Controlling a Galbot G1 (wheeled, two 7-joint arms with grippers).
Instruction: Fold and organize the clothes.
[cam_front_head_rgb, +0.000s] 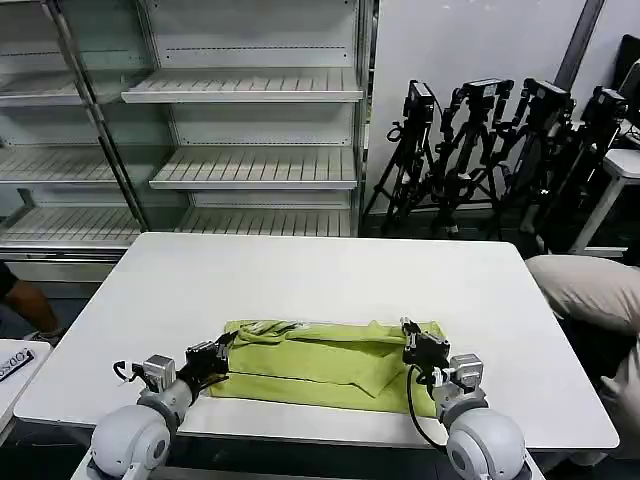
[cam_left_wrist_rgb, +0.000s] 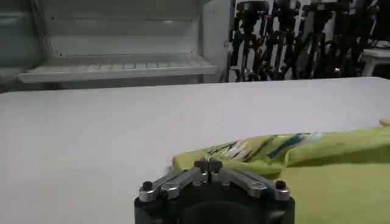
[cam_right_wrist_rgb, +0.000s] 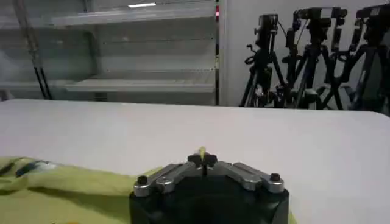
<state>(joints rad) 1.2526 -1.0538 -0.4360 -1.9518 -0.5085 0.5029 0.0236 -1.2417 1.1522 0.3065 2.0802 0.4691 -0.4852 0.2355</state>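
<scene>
The white desk (cam_front_head_rgb: 300, 290) carries one lime-green T-shirt (cam_front_head_rgb: 320, 365), folded into a long band lying across its near edge. Behind the desk stand empty metal shelves (cam_front_head_rgb: 240, 120). The left hand (cam_front_head_rgb: 222, 352) sits at the shirt's left end, its fingers pressed together on the fabric there. The right hand (cam_front_head_rgb: 411, 338) sits over the shirt's right end, its fingers also together, with a small tuft of green cloth pinched between the tips (cam_right_wrist_rgb: 202, 152).
</scene>
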